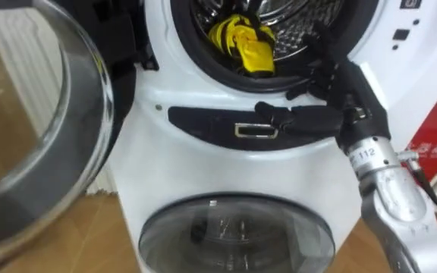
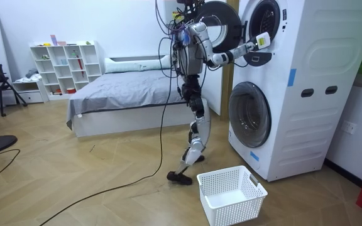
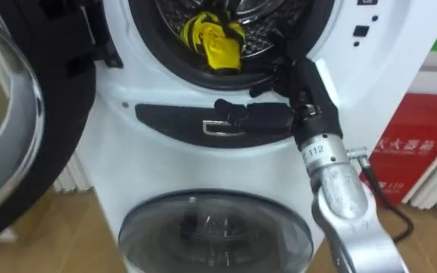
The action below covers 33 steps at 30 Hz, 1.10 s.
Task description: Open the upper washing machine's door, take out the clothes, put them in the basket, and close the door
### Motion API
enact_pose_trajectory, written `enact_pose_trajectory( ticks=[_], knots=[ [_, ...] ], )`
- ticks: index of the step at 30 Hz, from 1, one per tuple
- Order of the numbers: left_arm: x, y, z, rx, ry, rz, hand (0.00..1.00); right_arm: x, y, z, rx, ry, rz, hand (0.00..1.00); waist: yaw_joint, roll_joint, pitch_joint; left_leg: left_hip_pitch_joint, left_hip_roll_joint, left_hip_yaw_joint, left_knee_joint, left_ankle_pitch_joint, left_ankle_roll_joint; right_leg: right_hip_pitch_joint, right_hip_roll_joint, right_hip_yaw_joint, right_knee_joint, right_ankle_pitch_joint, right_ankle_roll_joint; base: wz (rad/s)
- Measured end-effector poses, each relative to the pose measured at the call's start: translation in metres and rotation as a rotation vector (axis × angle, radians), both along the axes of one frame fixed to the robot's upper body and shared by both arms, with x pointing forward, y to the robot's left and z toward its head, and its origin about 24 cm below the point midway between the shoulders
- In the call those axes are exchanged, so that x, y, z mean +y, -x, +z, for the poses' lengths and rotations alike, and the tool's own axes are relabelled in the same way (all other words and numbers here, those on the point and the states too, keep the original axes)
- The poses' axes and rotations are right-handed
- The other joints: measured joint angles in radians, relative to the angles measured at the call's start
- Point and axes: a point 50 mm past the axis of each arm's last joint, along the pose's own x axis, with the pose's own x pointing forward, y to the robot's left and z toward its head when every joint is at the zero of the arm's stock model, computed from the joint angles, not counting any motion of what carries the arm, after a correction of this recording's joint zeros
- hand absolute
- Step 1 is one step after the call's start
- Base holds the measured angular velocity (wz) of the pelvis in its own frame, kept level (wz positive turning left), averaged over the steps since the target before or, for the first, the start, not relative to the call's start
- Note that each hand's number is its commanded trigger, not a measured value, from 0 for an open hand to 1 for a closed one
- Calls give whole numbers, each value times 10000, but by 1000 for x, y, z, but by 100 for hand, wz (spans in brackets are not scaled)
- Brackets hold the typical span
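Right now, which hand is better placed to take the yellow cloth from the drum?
Right: the right hand is raised at the lower rim of the drum, close to the cloth.

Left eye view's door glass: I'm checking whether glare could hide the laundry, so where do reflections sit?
Left eye view: pale reflections streak the glass of the open door and the lower door; the yellow cloth in the drum is lit and glare-free. Right eye view: the same, with the right hand dark against the dark panel.
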Motion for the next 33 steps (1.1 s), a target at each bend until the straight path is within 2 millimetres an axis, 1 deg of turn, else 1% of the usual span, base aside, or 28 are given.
enact_pose_trajectory(
  ticks=[1,2,3,4,5,6,7,8,9,11,12,15,19,21,22,23,28,29,30,31,32,33],
  knots=[
    [0,-4,1,-147,-7,-81,0,-2,1,-2,69,3,-47,0,-70,75,-37,51,83,-91,-26,-10,17,-25,142,37,-69,-64,-34,-14],
    [0,-11,3,-427,-82,-215,0,-2,2,-3,121,24,-10,0,-149,139,-21,142,240,-80,-186,17,38,-229,485,255,-605,-430,-89,-8],
    [1,-16,5,-584,-133,-326,0,-2,2,-4,202,35,76,0,-256,137,-25,168,287,-55,-290,73,65,-492,701,251,-1273,-553,-139,-10],
    [1,-18,5,-627,-133,-377,0,-2,2,-4,227,42,71,0,-262,134,-26,186,286,-43,-297,79,76,-608,794,252,-1726,-558,-153,0],
    [0,-17,5,-651,-110,-412,0,-2,1,-4,288,49,39,0,-255,136,-28,242,262,-31,-320,79,85,-804,985,276,-2633,-360,-287,4],
    [0,-14,4,-587,-124,-411,0,-2,1,-5,345,58,19,0,-247,116,-29,284,198,-44,-343,75,86,-951,1130,271,-3307,564,-420,12],
    [-1,-10,3,-505,-105,-387,0,-3,2,-6,420,82,-3,0,-269,149,-54,331,187,-92,-360,74,85,-958,1170,236,-3358,870,-680,10],
    [-3,-3,1,-398,-42,-349,0,-4,2,-8,549,115,-31,0,-194,236,-172,441,222,-124,-462,61,61,-817,1257,237,-3678,959,-663,9],
    [-3,6,0,-177,-4,-287,0,-4,2,-8,557,155,-32,0,-191,313,-164,521,274,-169,-560,82,-11,-618,1325,165,-4041,1020,-587,4],
    [-2,18,-2,117,-9,-111,0,-4,2,-8,557,193,9,0,-173,345,-162,615,343,-209,-729,176,-98,-428,1437,98,-4464,1196,-665,5],
    [-1,24,-2,255,3,9,0,-4,2,-8,571,224,84,0,-165,337,-162,633,380,-239,-763,209,-133,-343,1472,24,-4610,1298,-660,5],
    [-3,30,-3,384,237,165,0,-3,2,-8,617,247,201,0,-160,316,-163,632,423,-335,-786,256,-209,-285,1533,-40,-4693,1326,-718,9],
    [-4,31,-4,424,400,163,0,-1,3,-6,639,118,585,0,-161,272,-181,626,481,-331,-923,342,-302,-238,1604,-67,-4809,1384,-815,0],
    [-5,31,-4,418,431,161,0,1,3,-5,646,126,787,0,-164,239,-189,656,518,-329,-1040,416,-325,-199,1622,-168,-4846,1375,-890,0],
    [-5,30,-4,417,453,150,0,1,3,-5,642,131,846,0,-164,235,-190,669,529,-329,-1055,422,-336,-186,1630,-186,-4856,1372,-907,0],
    [-5,29,-4,403,500,115,0,3,4,-4,637,70,966,0,-173,230,-187,671,548,-345,-1074,439,-366,-186,1650,-209,-4861,1383,-981,0],
    [-8,28,-5,365,738,34,0,8,7,5,580,36,1574,0,-207,220,-183,624,633,-371,-1244,530,-506,-243,1746,-260,-4963,1367,-1079,0],
    [-8,29,-5,401,737,33,0,14,10,11,342,81,1950,0,-188,212,-184,634,658,-368,-1304,548,-539,-246,1774,-262,-4977,1360,-1132,0],
    [-8,31,-5,433,731,39,0,20,15,21,-82,-6,2442,0,-90,188,-202,661,674,-369,-1374,577,-586,-254,1796,-260,-4974,1359,-1221,0],
    [-8,32,-5,446,727,43,0,24,17,28,-376,-53,2721,0,-48,179,-207,662,685,-380,-1379,588,-605,-252,1814,-257,-4974,1371,-1260,8],
    [-8,33,-5,459,721,32,0,31,21,43,-952,-238,3348,0,40,157,-219,684,707,-408,-1397,576,-630,-223,1851,-258,-4980,1361,-1315,14],
    [-7,35,-5,513,676,2,0,36,24,56,-1475,-392,3802,0,101,95,-261,708,713,-463,-1442,587,-663,-201,1877,-283,-4991,1338,-1348,15]
  ],
)
